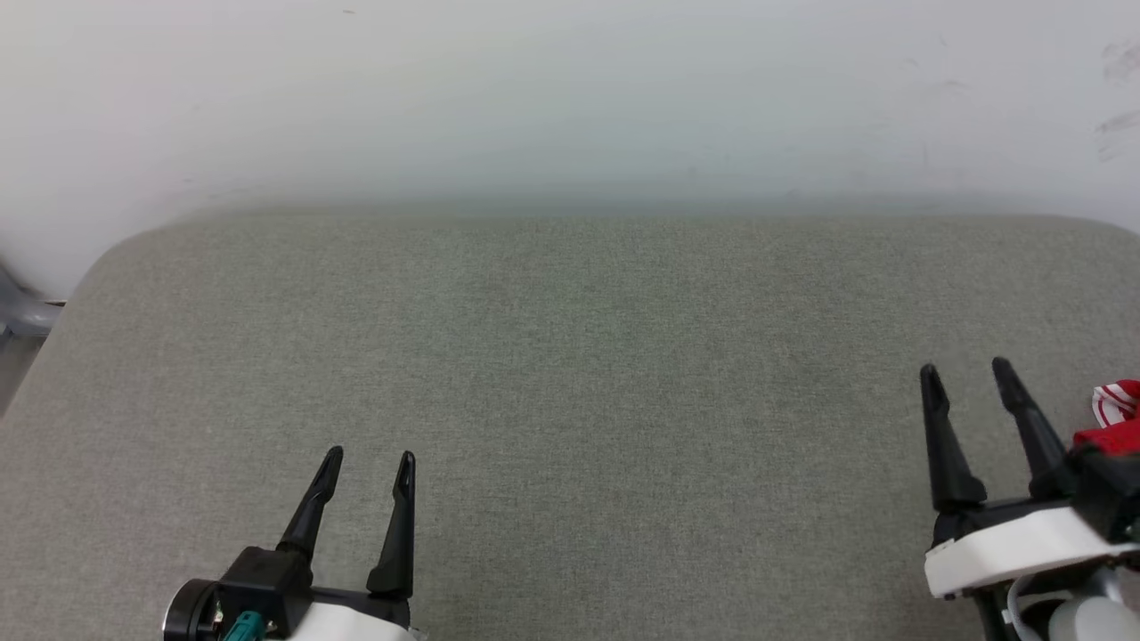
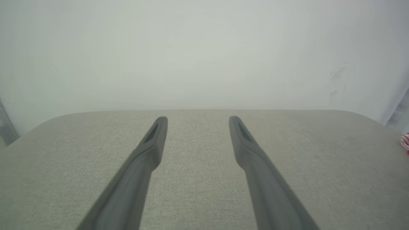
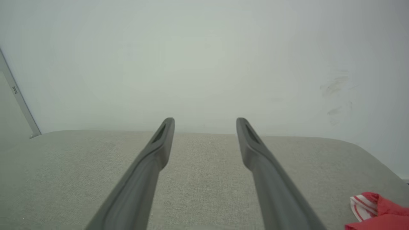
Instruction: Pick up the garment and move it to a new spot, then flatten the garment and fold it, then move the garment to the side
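Only a corner of the garment (image 1: pixel 1113 418) peeks in at the head view's right edge: red cloth with red-white striped trim, lying on the grey cushion just right of my right gripper (image 1: pixel 966 369). The right wrist view has the garment (image 3: pixel 377 210) at its lower right corner, and a sliver of the garment (image 2: pixel 405 142) touches the left wrist view's right edge. My right gripper is open and holds nothing. At the lower left my left gripper (image 1: pixel 370 458) is open too, far from the cloth. Most of the shirt is out of view.
A broad grey fabric cushion (image 1: pixel 570 374) with rounded corners spreads before me, backed by a white wall (image 1: pixel 570 89). A grey object (image 1: pixel 22 312) pokes in beyond the cushion's left corner.
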